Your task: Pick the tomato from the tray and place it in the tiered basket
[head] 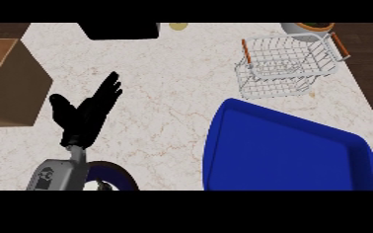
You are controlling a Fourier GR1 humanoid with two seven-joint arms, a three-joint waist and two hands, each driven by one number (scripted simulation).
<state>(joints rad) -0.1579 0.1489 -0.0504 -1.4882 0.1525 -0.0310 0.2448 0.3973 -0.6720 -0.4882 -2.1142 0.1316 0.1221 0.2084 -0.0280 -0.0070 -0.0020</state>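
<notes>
Though named in the task, no tomato on show: absent from the deep-blue rectangular plastic tray at lower right, absent too from the white wire tiered basket just beyond its far corner, set near probably to shorten the carry. Off at the left, black left hand open, fingers straight and raised, holding nothing, seemingly resting. Right hand out of view; tomato perhaps with it, impossible to tell.

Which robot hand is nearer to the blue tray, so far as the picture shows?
Left, the only one visible. The left robot hand rests open to the left of the blue tray, apart from it. The right robot hand is not in view.
</notes>
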